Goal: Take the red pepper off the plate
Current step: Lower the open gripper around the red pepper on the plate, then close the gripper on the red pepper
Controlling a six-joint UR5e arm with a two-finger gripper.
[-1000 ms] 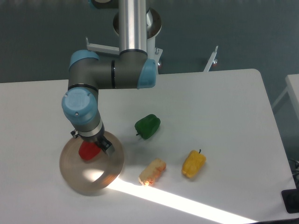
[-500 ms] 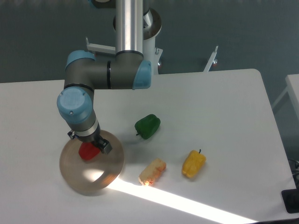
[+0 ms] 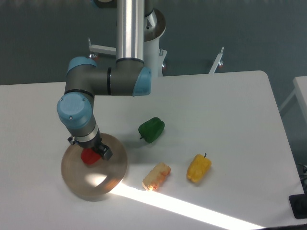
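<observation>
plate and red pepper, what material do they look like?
Plate: looks like translucent tan-brown plastic or glass; the lit table shows through it, and which one can't be told. Red pepper: probably moulded plastic, a toy; uniform red and smooth, though the gripper hides most of it.

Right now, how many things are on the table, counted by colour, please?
Red: 1, the red pepper
Green: 1, the green pepper
Yellow: 1, the yellow pepper
Pale orange: 1, the small food piece
Tan-brown: 1, the plate
Total: 5
</observation>
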